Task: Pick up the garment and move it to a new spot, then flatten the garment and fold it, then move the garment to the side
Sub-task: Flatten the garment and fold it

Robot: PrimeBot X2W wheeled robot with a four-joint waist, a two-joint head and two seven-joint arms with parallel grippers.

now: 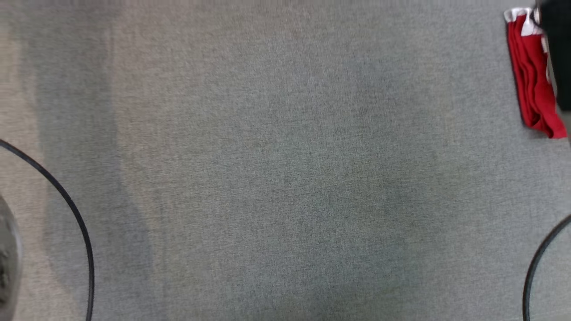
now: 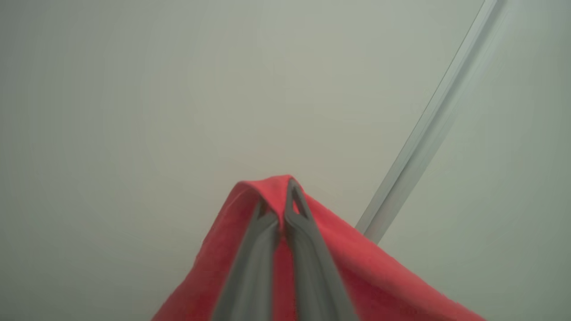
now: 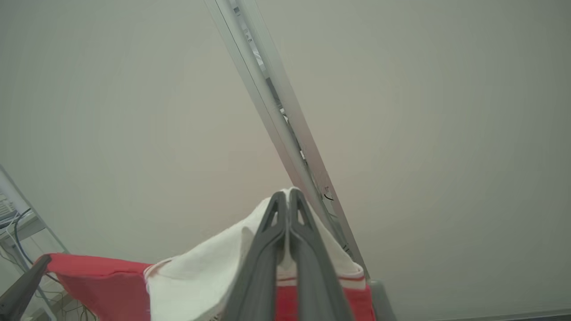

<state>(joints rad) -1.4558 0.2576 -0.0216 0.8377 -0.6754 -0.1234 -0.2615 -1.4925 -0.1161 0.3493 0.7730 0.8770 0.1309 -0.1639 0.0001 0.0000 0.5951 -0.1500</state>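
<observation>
Red cloth of the garment (image 2: 392,276) is pinched tight by the left end effector (image 2: 281,200); its white section is clamped by the right end effector (image 3: 288,196), both closed.

On my head feed I see a broad grey, cloth-textured surface (image 1: 285,169), paler and more beige along its left edge. In the top right corner another garment (image 1: 533,84) shows as a narrow red bundle of lengthwise folds, with a white band (image 1: 517,15) at its upper end. A dark shape (image 1: 560,49) overlaps the bundle's right side at the frame edge; I cannot tell what it is. A black cable (image 1: 71,209) arcs across the lower left, a second cable (image 1: 535,263) curves in the lower right, and a blurred grey form (image 1: 9,263) sits at the left edge.
</observation>
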